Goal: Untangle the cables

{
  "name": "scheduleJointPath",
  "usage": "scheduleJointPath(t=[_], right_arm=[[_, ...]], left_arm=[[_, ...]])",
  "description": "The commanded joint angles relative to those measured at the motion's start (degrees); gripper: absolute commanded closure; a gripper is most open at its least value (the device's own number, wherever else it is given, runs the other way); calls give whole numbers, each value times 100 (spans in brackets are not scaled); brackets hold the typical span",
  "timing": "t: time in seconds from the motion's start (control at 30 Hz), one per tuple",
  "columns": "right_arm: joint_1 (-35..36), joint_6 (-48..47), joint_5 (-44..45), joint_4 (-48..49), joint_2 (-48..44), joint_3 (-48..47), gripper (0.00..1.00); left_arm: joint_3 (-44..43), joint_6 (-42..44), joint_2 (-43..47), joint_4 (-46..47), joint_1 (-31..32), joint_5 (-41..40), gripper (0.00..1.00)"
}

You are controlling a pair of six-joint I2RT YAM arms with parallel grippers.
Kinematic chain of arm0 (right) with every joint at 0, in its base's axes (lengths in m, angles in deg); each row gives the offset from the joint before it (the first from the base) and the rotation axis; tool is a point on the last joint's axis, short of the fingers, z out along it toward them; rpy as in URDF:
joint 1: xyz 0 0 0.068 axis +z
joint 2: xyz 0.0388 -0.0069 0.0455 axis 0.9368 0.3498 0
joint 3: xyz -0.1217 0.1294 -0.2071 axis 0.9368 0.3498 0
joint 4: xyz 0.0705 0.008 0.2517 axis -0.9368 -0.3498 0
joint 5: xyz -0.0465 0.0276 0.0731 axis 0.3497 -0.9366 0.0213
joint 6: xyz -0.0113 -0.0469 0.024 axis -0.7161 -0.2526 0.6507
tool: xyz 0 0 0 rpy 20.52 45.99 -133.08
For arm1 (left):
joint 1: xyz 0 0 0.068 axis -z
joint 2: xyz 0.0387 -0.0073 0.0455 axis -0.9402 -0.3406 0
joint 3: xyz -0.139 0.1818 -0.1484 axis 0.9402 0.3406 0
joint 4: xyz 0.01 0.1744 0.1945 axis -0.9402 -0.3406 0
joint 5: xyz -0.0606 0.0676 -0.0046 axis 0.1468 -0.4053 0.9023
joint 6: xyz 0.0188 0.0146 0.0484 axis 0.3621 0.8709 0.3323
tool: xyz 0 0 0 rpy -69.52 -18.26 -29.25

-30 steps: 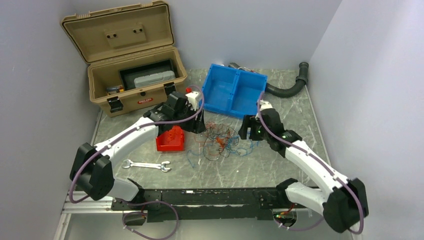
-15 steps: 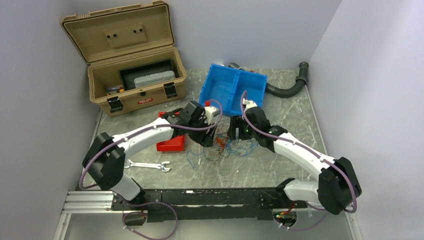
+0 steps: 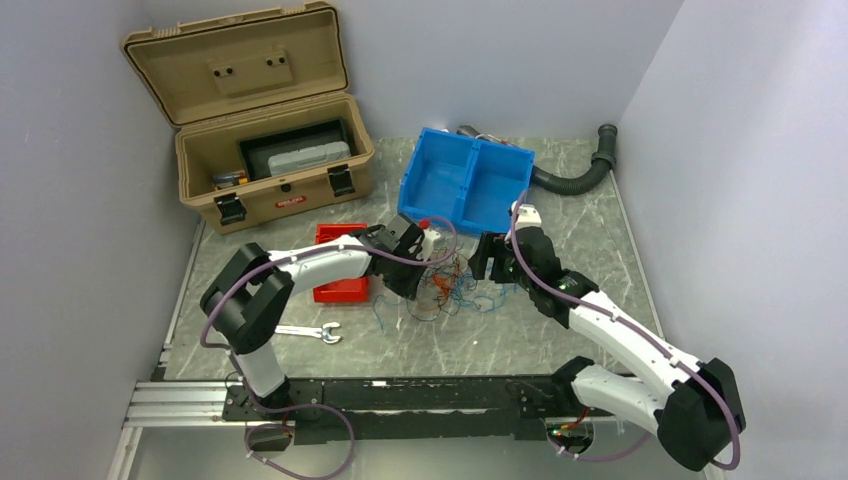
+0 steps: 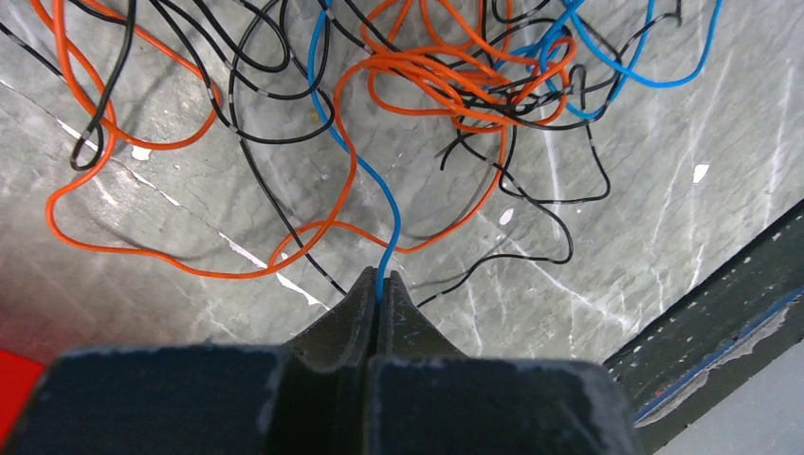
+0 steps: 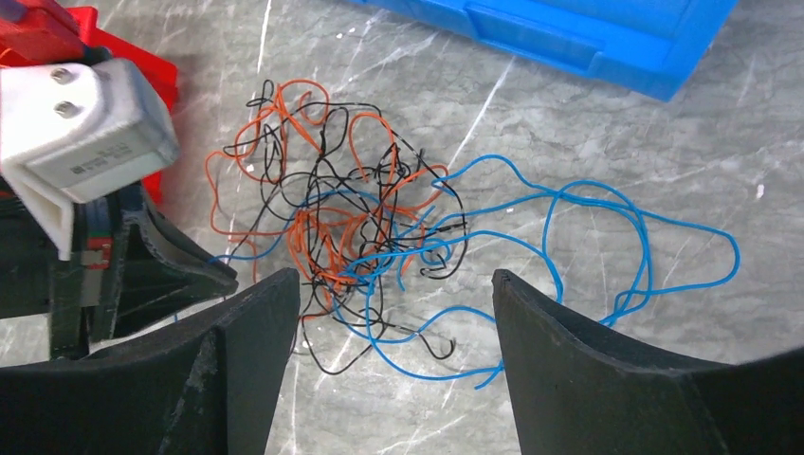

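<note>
The cables [image 3: 452, 283] lie in a loose tangle of orange, black and blue wires on the marble table between my two arms. My left gripper [image 3: 428, 284] is at the tangle's left edge. In the left wrist view, my left gripper [image 4: 381, 286] is shut on one blue cable [image 4: 375, 185] that leads up into the knot [image 4: 465, 81]. My right gripper [image 3: 490, 262] hovers at the tangle's right side. Its jaws [image 5: 396, 284] are open wide, with blue loops [image 5: 569, 218] and the knot [image 5: 341, 227] lying on the table beyond them.
A blue two-compartment bin [image 3: 470, 180] stands just behind the tangle. A small red bin [image 3: 338, 290] sits under the left arm. An open tan toolbox [image 3: 270, 150] is at the back left, a wrench [image 3: 295, 331] at the front left, a black ribbed hose [image 3: 580, 175] at the back right.
The left arm swung right and down to the tangle, and its gripper went from open to shut on a blue cable. The right gripper shifted slightly and stayed open.
</note>
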Motion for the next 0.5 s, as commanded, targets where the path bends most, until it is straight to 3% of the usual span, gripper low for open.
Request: scheduleJointPath(t=[0.0,0.47], right_arm=[[2,122,-120,366,124,112,24],[22,533,-2312,2508,825,259,23]], left_arm=[[-316,-5,460,-173,14,-14,100],[-1526,67,1976,-1285,16,504,100]])
